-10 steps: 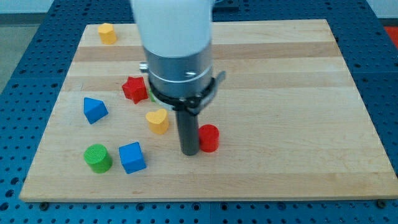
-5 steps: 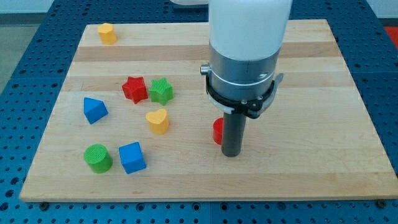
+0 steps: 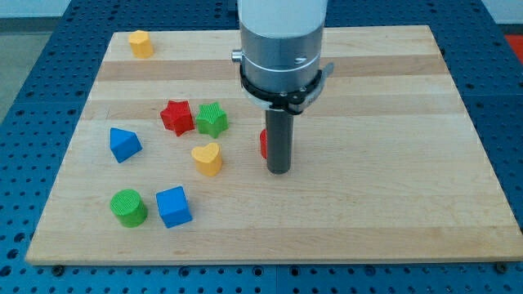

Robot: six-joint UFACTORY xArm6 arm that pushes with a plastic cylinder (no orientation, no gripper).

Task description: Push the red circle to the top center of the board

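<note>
The red circle [image 3: 264,143] sits near the board's middle, mostly hidden behind my rod; only its left edge shows. My tip [image 3: 279,171] rests on the board just right of and slightly below the red circle, touching or nearly touching it. The wooden board [image 3: 392,98] fills most of the view.
A red star [image 3: 176,116] and a green star [image 3: 212,119] sit left of the rod. A yellow heart [image 3: 207,158] lies below them. A blue triangle [image 3: 123,144], green cylinder [image 3: 128,207] and blue cube [image 3: 173,206] are at lower left. A yellow block [image 3: 140,42] is at top left.
My tip passed from the red circle's left around to its right, then moved up and left. The red circle slid up and a little left with it.
</note>
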